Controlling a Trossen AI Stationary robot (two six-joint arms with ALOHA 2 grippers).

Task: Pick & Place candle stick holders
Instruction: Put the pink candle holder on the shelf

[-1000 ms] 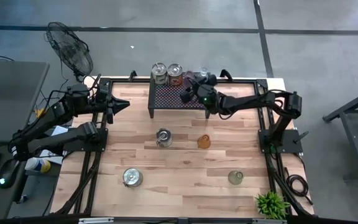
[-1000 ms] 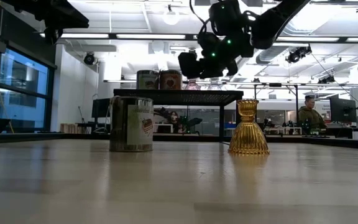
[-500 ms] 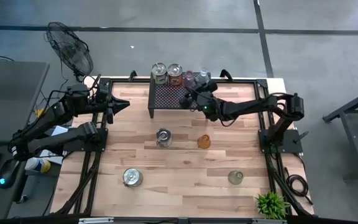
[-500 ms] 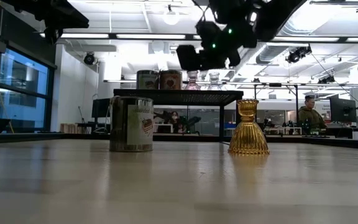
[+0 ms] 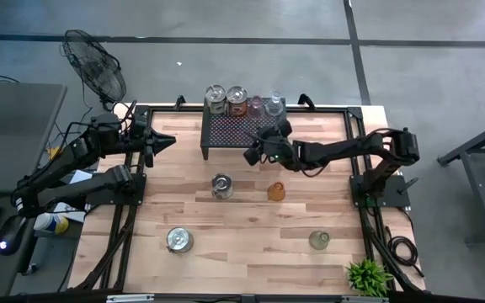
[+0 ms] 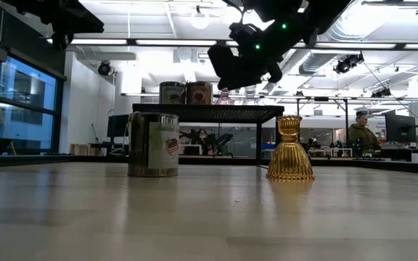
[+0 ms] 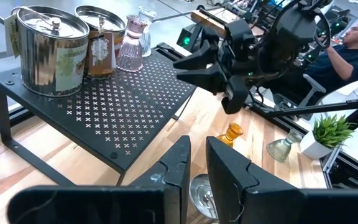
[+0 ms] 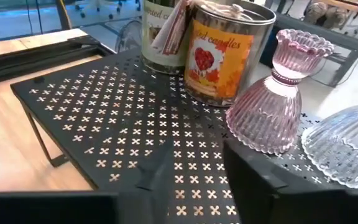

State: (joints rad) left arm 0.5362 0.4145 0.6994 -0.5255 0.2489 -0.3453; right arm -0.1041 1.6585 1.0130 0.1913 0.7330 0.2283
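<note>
Candle stick holders: two stood along your stand's rear edge, two waited on the table, and your right gripper hung empty, fingers parted.

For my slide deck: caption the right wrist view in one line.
Pink glass holder and clear holder beside two tins on the black perforated stand.

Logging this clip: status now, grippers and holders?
Right gripper empty over stand front edge. Left gripper parked at table's left edge. Two holders on stand, two on table. Nothing blocking.
</note>
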